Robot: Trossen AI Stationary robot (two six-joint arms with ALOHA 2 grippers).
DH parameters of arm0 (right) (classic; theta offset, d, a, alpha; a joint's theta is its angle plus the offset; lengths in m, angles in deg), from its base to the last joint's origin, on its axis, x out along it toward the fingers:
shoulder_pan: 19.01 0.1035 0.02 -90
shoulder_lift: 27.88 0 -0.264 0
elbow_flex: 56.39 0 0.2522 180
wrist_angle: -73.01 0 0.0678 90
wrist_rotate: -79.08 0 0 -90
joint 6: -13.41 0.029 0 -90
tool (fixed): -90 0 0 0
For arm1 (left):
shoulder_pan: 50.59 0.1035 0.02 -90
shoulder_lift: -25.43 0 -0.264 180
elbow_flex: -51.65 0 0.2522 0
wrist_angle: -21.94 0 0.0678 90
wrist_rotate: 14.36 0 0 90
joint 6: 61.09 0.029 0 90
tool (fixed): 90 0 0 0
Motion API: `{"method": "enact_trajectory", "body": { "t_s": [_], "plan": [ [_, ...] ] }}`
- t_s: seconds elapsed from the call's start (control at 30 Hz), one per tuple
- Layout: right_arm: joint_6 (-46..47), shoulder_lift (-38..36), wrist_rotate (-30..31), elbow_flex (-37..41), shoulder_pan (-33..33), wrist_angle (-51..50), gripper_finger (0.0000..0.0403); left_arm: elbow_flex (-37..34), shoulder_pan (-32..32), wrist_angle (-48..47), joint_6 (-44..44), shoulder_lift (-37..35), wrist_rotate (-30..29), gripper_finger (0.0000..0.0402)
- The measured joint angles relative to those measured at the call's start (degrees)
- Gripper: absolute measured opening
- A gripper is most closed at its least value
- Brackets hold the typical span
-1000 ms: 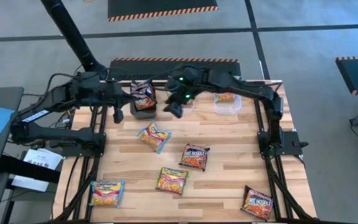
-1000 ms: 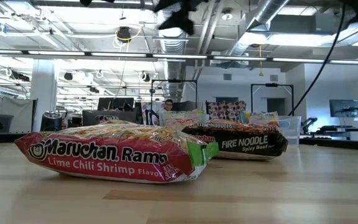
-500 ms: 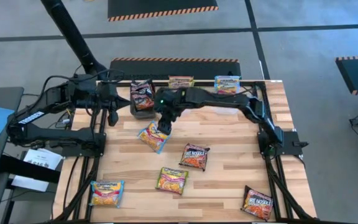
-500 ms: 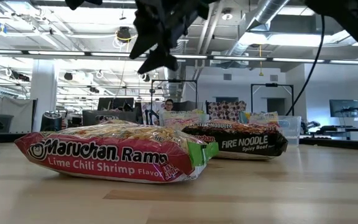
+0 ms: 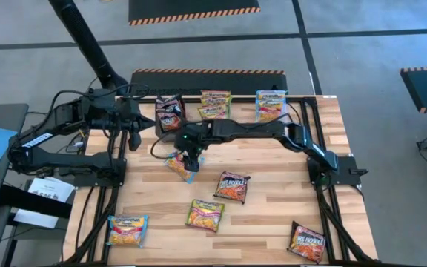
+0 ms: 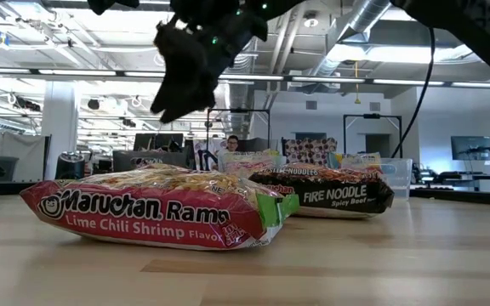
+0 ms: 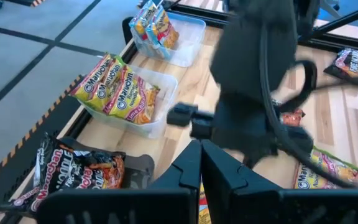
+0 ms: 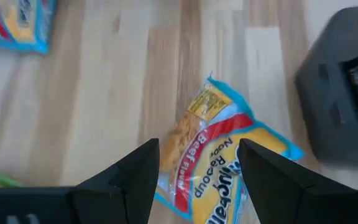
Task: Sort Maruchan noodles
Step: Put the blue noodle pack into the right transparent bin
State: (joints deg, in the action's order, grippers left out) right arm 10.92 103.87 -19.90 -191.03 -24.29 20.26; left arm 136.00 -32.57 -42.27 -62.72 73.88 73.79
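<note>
The right claw (image 5: 190, 157) hangs over the blue-edged yellow packet (image 5: 181, 165) that lies on the wooden surface (image 5: 273, 185), a little before the black tub (image 5: 170, 127). In the right wrist view its two dark fingers (image 8: 129, 177) are spread apart, and the same packet (image 8: 225, 165) lies between and just beyond them; I cannot tell if they touch it. In the high view the claw covers only part of this packet, so its left side and near part show.

The left claw (image 5: 138, 136) waits at the far left of the surface, just beside the black tub, and in the left wrist view its fingers (image 7: 188, 171) are pressed together with nothing between them.

The other noodles lie well apart from the right claw: a dark packet (image 5: 232, 186) and a pink-green packet (image 5: 205, 214) in the middle, a blue-edged packet (image 5: 127, 229) at the near left corner, a dark one (image 5: 307, 241) at the near right corner. A dark packet (image 5: 170, 111) stands in the black tub, pink-green packets (image 5: 215, 103) are in a clear tub, and blue-edged ones (image 5: 270, 104) in another clear tub.

In the low view the pink-green packet (image 6: 156, 208) hides much of the surface behind it, and the right claw (image 6: 185, 72) is blurred.
</note>
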Motion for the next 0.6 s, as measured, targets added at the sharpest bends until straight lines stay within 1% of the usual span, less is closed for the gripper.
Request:
{"method": "enact_trajectory", "body": {
  "t_s": [0.07,0.13,0.3,0.47,0.6],
  "plan": [
    [-1.48,0.60,0.40,0.36,0.49,-0.13,0.0244,0.00,0.00,0.00,0.01,0.02,0.02,0.0000],
    [-2.03,1.67,0.56,0.17,0.94,2.56,0.0244,0.00,0.00,0.04,0.00,0.02,-0.02,0.0000],
    [-1.68,5.26,4.18,0.24,1.65,1.98,0.0244,0.00,0.00,-0.08,-0.68,0.02,-0.05,0.0000],
    [0.08,6.47,9.15,0.13,1.62,2.49,0.0244,0.00,0.00,-0.24,-0.63,0.02,-0.04,0.0000],
    [0.97,7.26,9.16,0.14,1.40,2.27,0.0244,0.00,0.00,-0.27,-0.61,0.02,-0.04,0.0000]
  ]
}}
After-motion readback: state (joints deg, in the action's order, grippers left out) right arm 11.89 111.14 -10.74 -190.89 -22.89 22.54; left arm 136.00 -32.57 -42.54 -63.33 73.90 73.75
